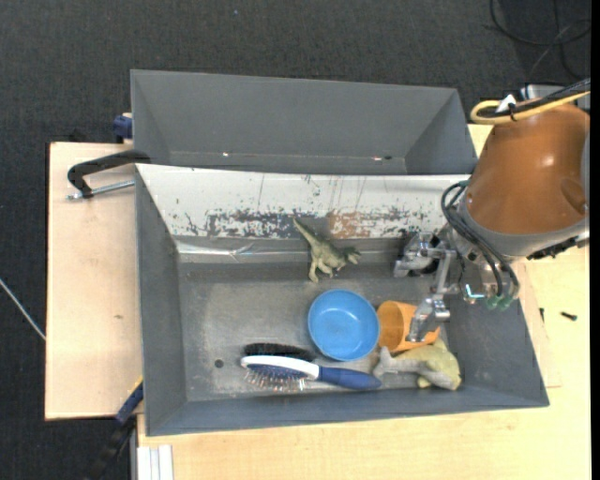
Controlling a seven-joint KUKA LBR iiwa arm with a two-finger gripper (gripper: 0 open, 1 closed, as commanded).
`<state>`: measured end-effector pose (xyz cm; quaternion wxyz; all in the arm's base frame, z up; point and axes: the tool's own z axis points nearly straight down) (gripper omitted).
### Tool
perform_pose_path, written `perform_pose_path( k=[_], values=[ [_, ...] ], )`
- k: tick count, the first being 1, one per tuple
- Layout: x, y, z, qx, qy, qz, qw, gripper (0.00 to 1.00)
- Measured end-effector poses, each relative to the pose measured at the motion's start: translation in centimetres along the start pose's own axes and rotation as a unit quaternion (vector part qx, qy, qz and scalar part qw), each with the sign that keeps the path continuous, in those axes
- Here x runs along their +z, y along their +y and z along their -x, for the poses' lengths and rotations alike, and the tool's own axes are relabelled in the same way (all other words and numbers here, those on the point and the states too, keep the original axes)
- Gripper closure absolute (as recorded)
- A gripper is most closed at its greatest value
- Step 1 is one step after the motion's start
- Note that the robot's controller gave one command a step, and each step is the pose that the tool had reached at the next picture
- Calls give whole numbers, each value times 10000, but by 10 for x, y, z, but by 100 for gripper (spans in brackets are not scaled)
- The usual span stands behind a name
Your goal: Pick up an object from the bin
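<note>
Grey bin [159,309]. Blue bowl [343,324] sits mid-floor. Just right of it an orange cup [392,324] lies on its side, with the gripper [424,323] at it. Jaws apart or together: cannot tell. Cup is probably light, stiff, slick plastic; grip across the rim wall.

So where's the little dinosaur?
The green dinosaur stands by the bin's back wall, near the middle, just behind the blue bowl.

floor: dark carpet [281,37] (finely speckled) | top right: black cables [511,28] | light: even
</note>
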<state>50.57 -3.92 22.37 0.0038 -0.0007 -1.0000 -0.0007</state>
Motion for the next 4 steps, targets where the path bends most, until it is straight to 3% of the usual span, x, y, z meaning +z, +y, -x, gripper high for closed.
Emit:
perform_pose_path(
  k=[1,2,3,4],
  values=[
    [146,-9,30,-565,-7,0,9984,0],
    [127,-84,30,-1009,-79,-32,9949,0],
    [127,-80,31,-1035,-78,-16,9946,100],
    [-9,-75,33,-961,-114,-28,9953,100]
  ],
)
